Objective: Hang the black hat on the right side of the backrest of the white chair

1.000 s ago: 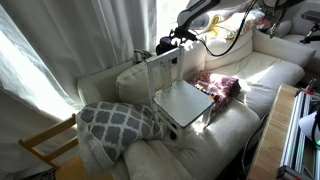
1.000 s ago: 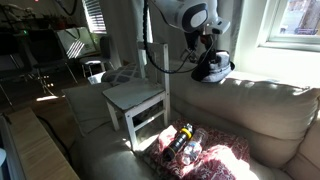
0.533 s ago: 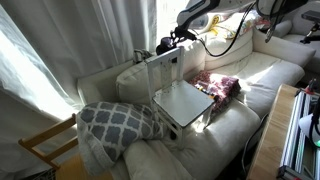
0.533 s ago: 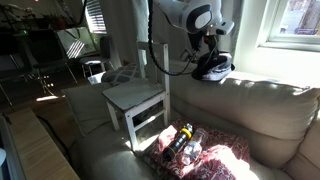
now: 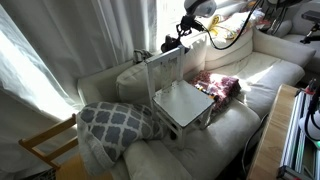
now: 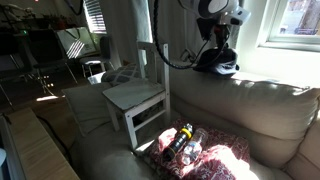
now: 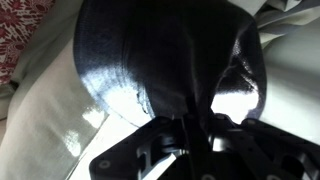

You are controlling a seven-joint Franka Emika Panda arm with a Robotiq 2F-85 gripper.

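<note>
The pincer (image 7: 187, 125) is clenched on the black hat (image 7: 170, 50): in the wrist view the dark cloth bunches between its fingers and the crown fills most of the frame. In both exterior views the hat (image 5: 171, 45) (image 6: 216, 66) is in the pincer (image 5: 182, 36) (image 6: 217, 46), still on top of the bench's back. In an exterior view it sits right at one top corner of the backrest (image 5: 163, 68) of the white chair (image 5: 183, 103); whether it touches the rail cannot be told. The chair (image 6: 133, 96) stands upright on the cushioned bench (image 5: 270, 65), its seat bare. Beside the chair lies a red patterned cloth (image 5: 218, 85), and on the chair's other side a grey patterned cushion (image 5: 115, 120).
</note>
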